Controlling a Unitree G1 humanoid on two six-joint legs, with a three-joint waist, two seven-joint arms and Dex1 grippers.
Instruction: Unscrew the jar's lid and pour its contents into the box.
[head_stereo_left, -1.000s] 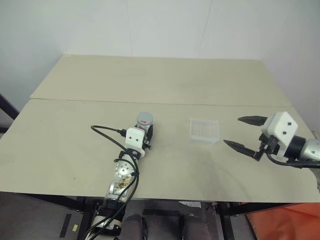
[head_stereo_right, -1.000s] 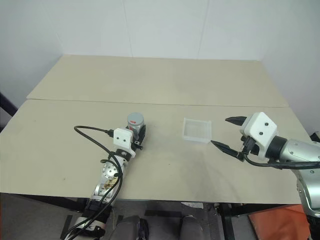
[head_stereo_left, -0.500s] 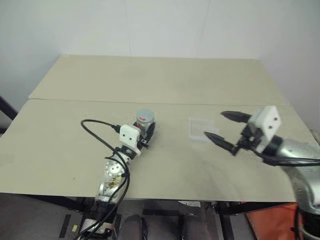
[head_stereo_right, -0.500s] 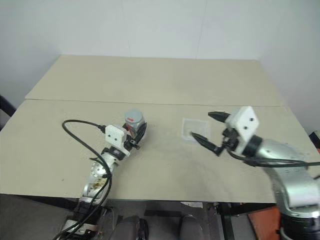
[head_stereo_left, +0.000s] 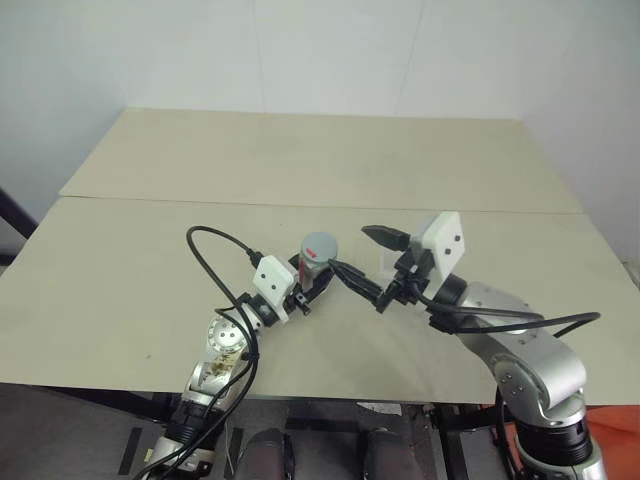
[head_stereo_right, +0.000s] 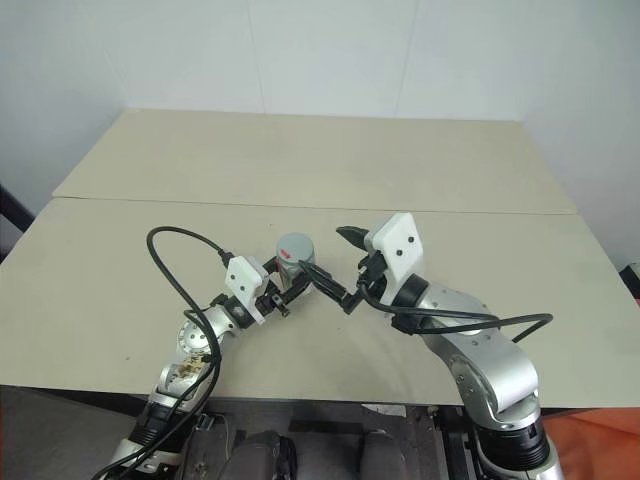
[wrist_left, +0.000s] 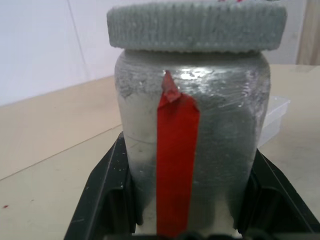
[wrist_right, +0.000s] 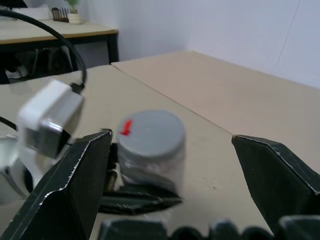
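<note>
The silvery-grey jar (head_stereo_left: 317, 262) with a strip of red tape (wrist_left: 176, 165) stands upright between the black fingers (wrist_left: 107, 195) of my left gripper (head_stereo_left: 311, 280), which is shut on its body. The ribbed grey lid (wrist_left: 197, 27) sits on top of the jar, a small red mark on it (wrist_right: 126, 128). My right gripper (head_stereo_left: 351, 250) is open just right of the jar, one fingertip (head_stereo_left: 337, 266) close beside the lid, not touching it. The clear box (wrist_left: 276, 111) lies on the table behind the right gripper, mostly hidden by it in the eye views.
The pale table (head_stereo_left: 300, 160) has a seam (head_stereo_left: 200, 203) running across its middle. A black cable (head_stereo_left: 210, 250) loops up from my left wrist. The table's front edge (head_stereo_left: 100, 385) is close below both arms.
My right gripper swung left, past the box, up beside the jar, still open. My left gripper carried the jar a little to the right and turned toward the right gripper.
</note>
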